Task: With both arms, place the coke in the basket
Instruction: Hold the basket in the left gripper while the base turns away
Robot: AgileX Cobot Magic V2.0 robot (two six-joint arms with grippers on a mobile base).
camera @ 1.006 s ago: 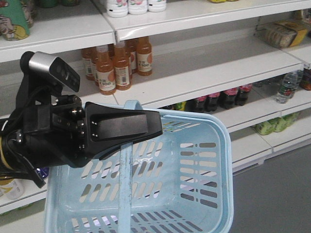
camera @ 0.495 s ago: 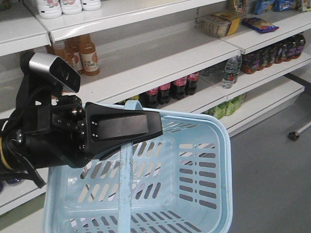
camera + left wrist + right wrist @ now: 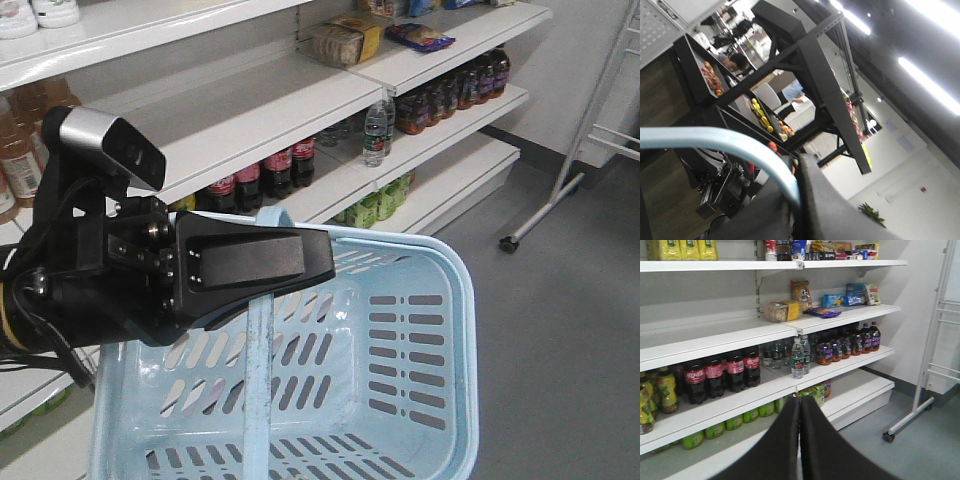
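My left gripper (image 3: 325, 265) is shut on the flat handle (image 3: 258, 380) of the pale blue basket (image 3: 455, 270), which hangs in front of the shelves with nothing inside it. In the left wrist view the handle (image 3: 715, 137) runs in between the black fingers of the left gripper (image 3: 796, 172). Several coke bottles (image 3: 715, 377), dark with red labels, stand in a row on the middle shelf, well ahead of my right gripper (image 3: 799, 399). That gripper is shut with nothing in it. The coke bottles (image 3: 262, 172) also show beyond the basket.
Water bottles (image 3: 798, 357) and purple-labelled dark bottles (image 3: 850, 342) stand right of the coke. Green bottles (image 3: 740, 420) line the bottom shelf. A white wheeled rack (image 3: 930, 365) stands on the grey floor at the right. Orange drinks (image 3: 15, 150) sit at far left.
The view has swung to the right along the shelves: the orange drinks slid off to the left and the wheeled rack came into sight. My left gripper keeps its hold on the handle.
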